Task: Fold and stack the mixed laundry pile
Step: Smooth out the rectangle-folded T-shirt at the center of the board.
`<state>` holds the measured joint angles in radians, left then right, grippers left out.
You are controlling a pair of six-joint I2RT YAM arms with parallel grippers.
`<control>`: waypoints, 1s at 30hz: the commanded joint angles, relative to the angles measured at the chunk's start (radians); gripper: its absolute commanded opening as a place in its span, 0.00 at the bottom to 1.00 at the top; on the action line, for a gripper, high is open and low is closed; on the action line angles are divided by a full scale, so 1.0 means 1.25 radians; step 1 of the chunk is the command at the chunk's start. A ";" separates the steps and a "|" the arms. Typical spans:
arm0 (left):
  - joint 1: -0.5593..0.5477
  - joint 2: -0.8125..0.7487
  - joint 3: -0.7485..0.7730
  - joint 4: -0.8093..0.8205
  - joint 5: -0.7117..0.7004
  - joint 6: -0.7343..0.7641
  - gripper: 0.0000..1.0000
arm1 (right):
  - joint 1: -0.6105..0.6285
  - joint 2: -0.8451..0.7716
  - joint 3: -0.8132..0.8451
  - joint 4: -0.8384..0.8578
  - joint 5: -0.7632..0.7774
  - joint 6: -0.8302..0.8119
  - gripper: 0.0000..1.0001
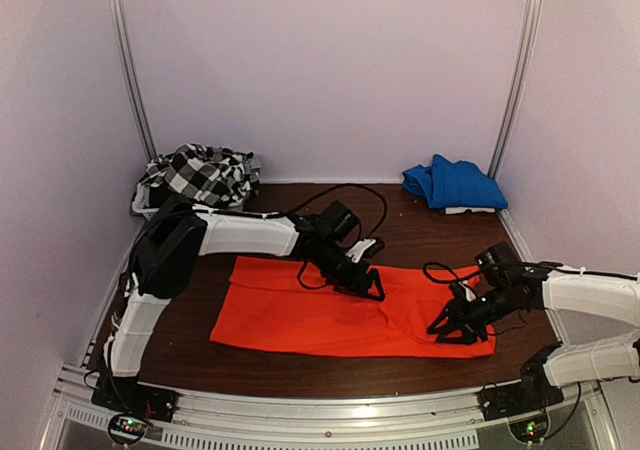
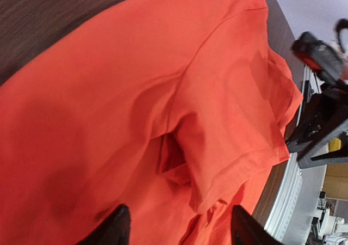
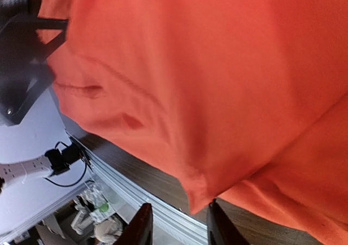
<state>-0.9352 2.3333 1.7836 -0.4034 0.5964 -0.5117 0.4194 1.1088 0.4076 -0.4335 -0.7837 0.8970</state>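
Note:
The plain orange-red garment (image 1: 340,310) lies spread flat on the dark wooden table. My left gripper (image 1: 368,288) hovers over its middle, open; in the left wrist view its fingertips (image 2: 117,226) straddle a folded sleeve (image 2: 228,147) without holding it. My right gripper (image 1: 450,328) is at the garment's right near part. In the right wrist view its jaws are apart, and a cloth corner (image 3: 198,198) lies between the fingertips (image 3: 142,226), close to the right one. The black-and-white checked garment (image 1: 200,175) is heaped at the back left. No plain black garment shows.
A white slatted basket (image 1: 140,208) sits under the checked garment in the back left corner. A folded blue cloth (image 1: 452,182) lies at the back right. Walls close the table in on three sides, and a metal rail (image 1: 330,410) runs along the near edge.

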 commanded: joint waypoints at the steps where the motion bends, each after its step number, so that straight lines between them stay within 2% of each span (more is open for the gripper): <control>1: 0.042 -0.142 -0.058 -0.024 -0.111 0.073 0.79 | -0.004 -0.076 0.133 -0.163 0.061 -0.098 0.43; 3: 0.077 -0.208 -0.094 -0.018 -0.160 0.086 0.96 | -0.017 -0.105 0.186 -0.197 0.105 -0.114 0.56; 5: 0.115 -0.268 -0.143 0.008 -0.208 0.095 0.98 | -0.032 -0.114 0.231 -0.199 0.150 -0.137 0.68; 7: 0.151 -0.304 -0.172 0.024 -0.236 0.100 0.98 | -0.052 -0.085 0.269 -0.177 0.185 -0.161 0.76; 13: 0.256 -0.276 -0.170 -0.033 -0.153 0.140 0.98 | -0.072 0.170 0.430 -0.138 0.215 -0.240 0.74; 15: 0.266 -0.257 -0.167 -0.046 -0.191 0.136 0.98 | -0.077 0.237 0.470 -0.145 0.241 -0.261 0.73; 20: 0.267 -0.151 -0.093 -0.193 -0.263 0.155 0.98 | -0.103 0.352 0.490 -0.163 0.279 -0.289 0.71; 25: 0.271 -0.101 -0.132 -0.206 -0.328 0.166 0.98 | -0.141 0.401 0.448 -0.156 0.312 -0.304 0.71; 30: 0.272 -0.099 -0.197 -0.228 -0.391 0.162 0.98 | -0.148 0.483 0.460 -0.163 0.358 -0.359 0.70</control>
<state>-0.6014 2.1853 1.6203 -0.6025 0.2070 -0.3157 0.2401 1.6421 0.9787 -0.6205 -0.4168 0.5190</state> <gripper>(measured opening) 0.976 0.702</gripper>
